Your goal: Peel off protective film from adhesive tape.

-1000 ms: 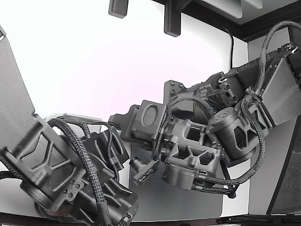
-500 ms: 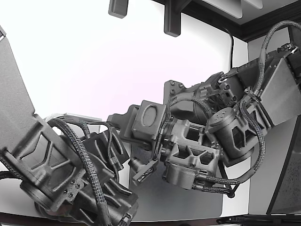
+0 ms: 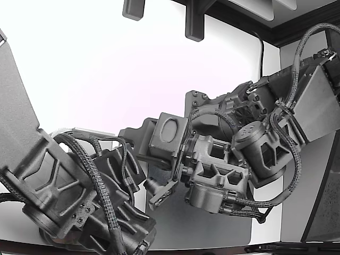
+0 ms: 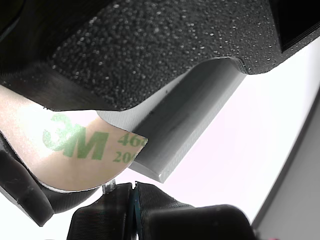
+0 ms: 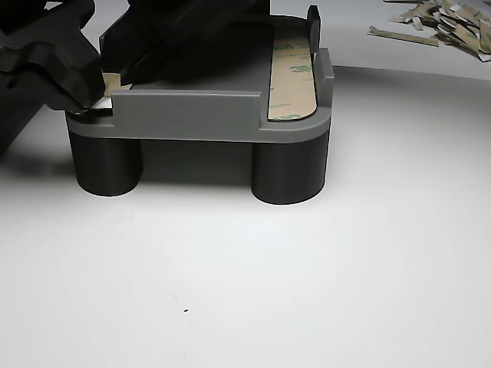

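While the gripper pinched one end of the protective film, not much moved. Compared with a second before, the arm in the exterior view had slid only a tiny bit toward that view's left and a little lower. So I think the peel was just beginning, or going very slowly.

In the wrist view, the tan film with green letters curved up and away from the grey fixture. One end was tucked under a dark finger, so the jaws looked nearly closed, holding the film between them.

In the other view, the grey fixture stood on two dark round legs on the white table. The gripper was at the corner on that view's left. A second strip of tape still lay flat in the slot on that view's right, with its film on. A pile of peeled scraps lay far back on the table.

Most of this film still seemed to need pulling off.
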